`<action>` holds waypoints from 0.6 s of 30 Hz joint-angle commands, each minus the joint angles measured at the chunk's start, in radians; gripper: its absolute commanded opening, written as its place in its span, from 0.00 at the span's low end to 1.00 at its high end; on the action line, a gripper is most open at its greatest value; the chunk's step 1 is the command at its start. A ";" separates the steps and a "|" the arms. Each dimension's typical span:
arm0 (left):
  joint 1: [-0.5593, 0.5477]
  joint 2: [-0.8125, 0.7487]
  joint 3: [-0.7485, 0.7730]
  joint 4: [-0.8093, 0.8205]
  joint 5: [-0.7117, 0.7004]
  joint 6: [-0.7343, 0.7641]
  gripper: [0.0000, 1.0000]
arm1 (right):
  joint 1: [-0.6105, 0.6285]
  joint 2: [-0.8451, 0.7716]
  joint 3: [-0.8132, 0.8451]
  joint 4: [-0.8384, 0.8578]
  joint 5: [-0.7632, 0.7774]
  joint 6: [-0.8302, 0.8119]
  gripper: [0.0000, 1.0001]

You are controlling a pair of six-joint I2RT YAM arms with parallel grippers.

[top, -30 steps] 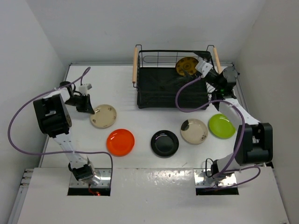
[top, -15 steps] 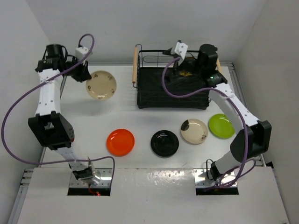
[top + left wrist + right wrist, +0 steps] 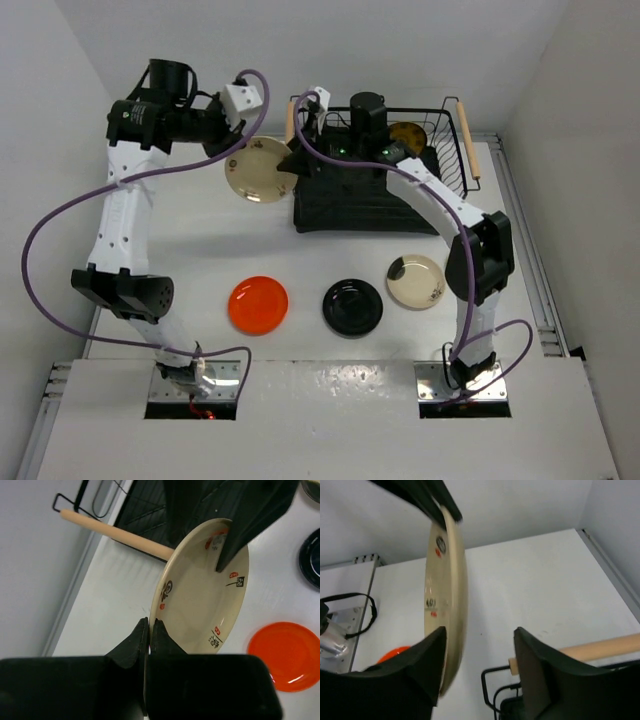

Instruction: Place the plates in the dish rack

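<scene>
While the cream floral plate (image 3: pixel 255 172) hangs on edge in the air, just left of the dish rack (image 3: pixel 340 205) and off the desk (image 3: pixel 200 250), the left hand (image 3: pixel 225 140) is clamped tight on its rim, fingers pinched together in the left wrist view. Right hand (image 3: pixel 480 632) reaches over the rack with its jaws apart and the plate's far edge between them. The plate is close to one finger, with a clear gap to the other, so no grip. Rack's left wooden handle (image 3: pixel 117 532) sits just behind the plate. Yellow-brown patterned plate (image 3: pixel 407 135) is in the rack's far right corner. Orange plate (image 3: pixel 258 305), glossy black plate (image 3: pixel 352 307) and beige plate with a dark patch (image 3: pixel 415 281) lie flat in a row on the desk in front of the rack.
</scene>
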 commanded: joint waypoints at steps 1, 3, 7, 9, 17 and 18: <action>-0.056 0.003 0.036 -0.033 -0.040 0.038 0.00 | 0.012 -0.027 -0.015 0.122 -0.019 0.089 0.53; -0.085 0.014 0.036 -0.033 -0.066 0.038 0.00 | 0.011 -0.020 -0.019 0.118 -0.006 0.100 0.44; -0.126 0.023 0.048 -0.033 -0.086 0.047 0.00 | 0.000 -0.026 -0.051 0.113 -0.008 0.120 0.06; -0.127 0.032 0.057 -0.033 -0.086 0.047 0.00 | -0.001 -0.046 -0.064 0.119 -0.009 0.096 0.00; -0.032 0.041 0.086 0.144 -0.152 -0.231 0.52 | -0.104 -0.162 -0.097 0.296 0.050 -0.065 0.00; -0.012 0.041 0.098 0.163 -0.139 -0.262 0.56 | -0.122 -0.158 -0.075 0.302 0.049 -0.062 0.00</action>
